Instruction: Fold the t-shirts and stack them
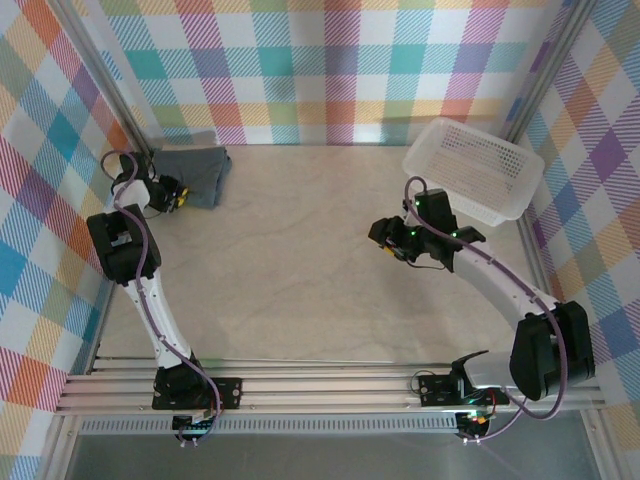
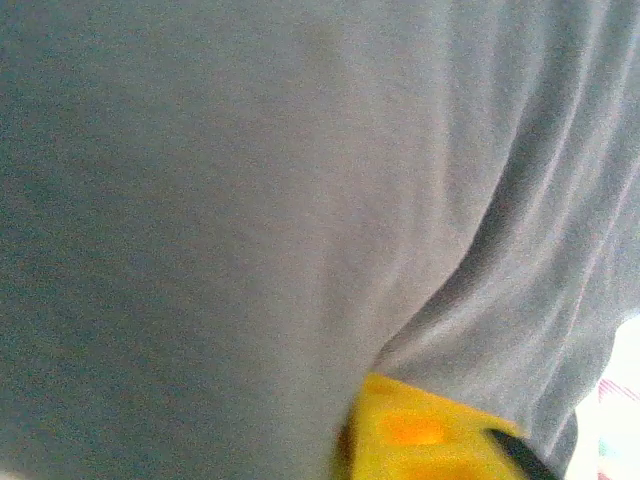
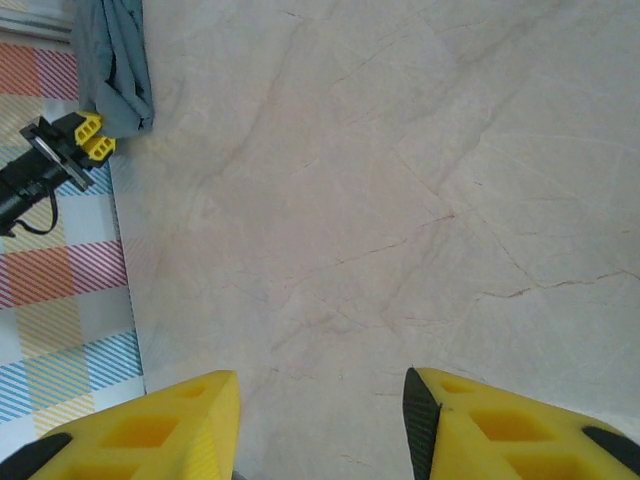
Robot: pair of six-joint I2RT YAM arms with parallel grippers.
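t-shirt (image 1: 197, 175): dark grey, in a small folded pile, it lies on the desk (image 1: 300, 280) in the upper left of the top view, close to the checked wall
left tool (image 1: 172, 196): at the lower left edge of the t-shirt, touching it or nearly so; if it is open or closed I cannot tell; its own camera is very near to the grey cloth, one yellow finger (image 2: 420, 435) at the bottom of the frame
right tool (image 3: 322, 400): open, two yellow fingers (image 3: 150, 430) apart over bare desk, holding nothing; right of centre in the top view
basket (image 1: 430, 165): white, with small holes, upper right corner of the desk, well apart from the t-shirt
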